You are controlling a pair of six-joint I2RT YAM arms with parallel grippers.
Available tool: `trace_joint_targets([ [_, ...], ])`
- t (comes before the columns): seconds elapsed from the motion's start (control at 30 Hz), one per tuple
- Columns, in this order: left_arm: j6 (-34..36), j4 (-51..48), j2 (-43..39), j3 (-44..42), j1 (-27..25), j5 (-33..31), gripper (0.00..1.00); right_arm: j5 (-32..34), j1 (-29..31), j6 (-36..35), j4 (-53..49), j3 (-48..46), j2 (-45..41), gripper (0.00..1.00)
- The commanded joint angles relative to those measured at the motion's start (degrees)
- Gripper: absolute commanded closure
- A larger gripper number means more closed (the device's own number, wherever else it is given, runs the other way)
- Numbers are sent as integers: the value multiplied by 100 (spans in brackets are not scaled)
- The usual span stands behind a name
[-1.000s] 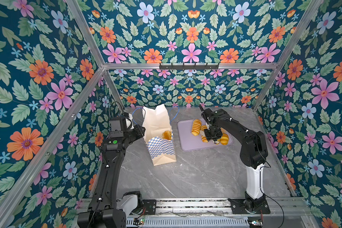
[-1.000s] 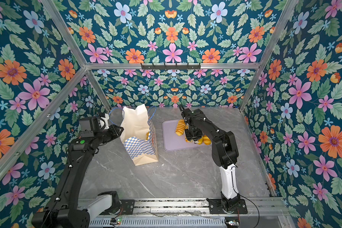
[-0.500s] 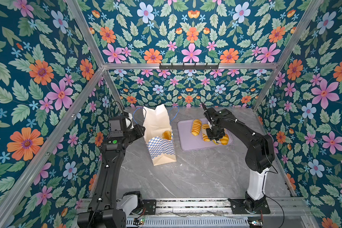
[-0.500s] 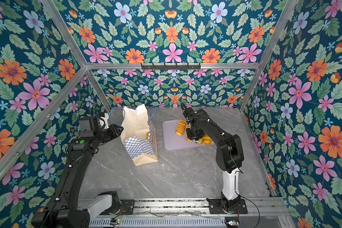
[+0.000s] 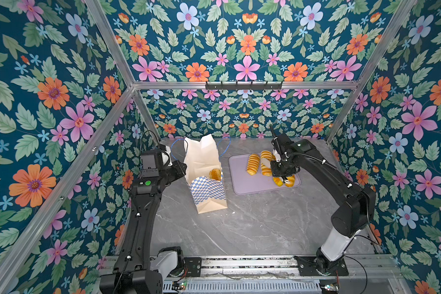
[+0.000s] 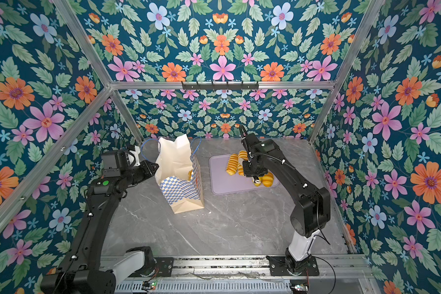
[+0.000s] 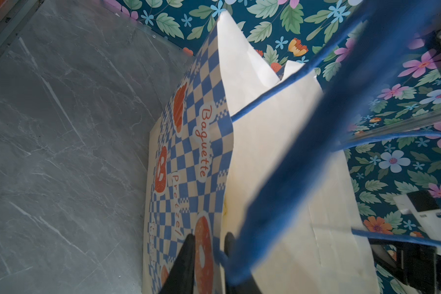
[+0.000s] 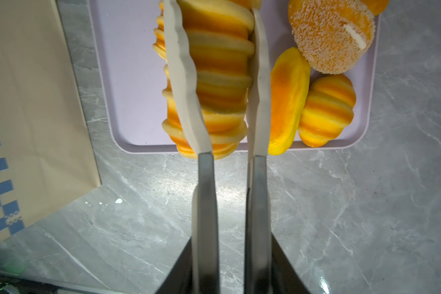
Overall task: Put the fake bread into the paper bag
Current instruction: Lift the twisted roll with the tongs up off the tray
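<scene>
The right hand (image 8: 214, 15) has just clamped a ridged long roll (image 8: 222, 76) on the lilac tray (image 8: 127, 76), so lifting can follow; beside the tray, the left hand (image 7: 209, 238) pinches the rim of the paper bag (image 5: 201, 157).

Both top views: bright, even light was recorded; only soft shadows were cast on the table (image 5: 252, 229). Left wrist view: dimmer; the cord (image 7: 303, 152), close to the lens, was smeared out of focus; the bag (image 7: 188, 157) print was kept sharp. Right wrist view: the bread (image 8: 222, 76) was strongly lit; glare was left on the table; lower corners were darkened and blurred.
</scene>
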Motion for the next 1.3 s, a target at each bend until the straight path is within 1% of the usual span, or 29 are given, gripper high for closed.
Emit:
trace_joint_targets([
  [0.0, 24, 63, -24, -26, 5, 44, 79, -215, 11, 112, 179, 24, -183, 65],
  [0.17, 24, 73, -25, -54, 4, 58, 80, -616, 8, 254, 390, -109, -500, 65],
  [0.4, 24, 74, -22, -58, 0, 53, 82, -731, 8, 373, 496, -130, -942, 65],
  [0.63, 15, 73, -36, -63, 4, 56, 83, -782, 2, 407, 496, 149, -1213, 65],
  [0.93, 5, 82, -28, -74, 4, 62, 84, -909, 8, 431, 256, 918, -1314, 66],
  [1.27, -3, 82, -22, -56, 4, 71, 84, -1315, 51, 635, 582, 1323, -1535, 67],
])
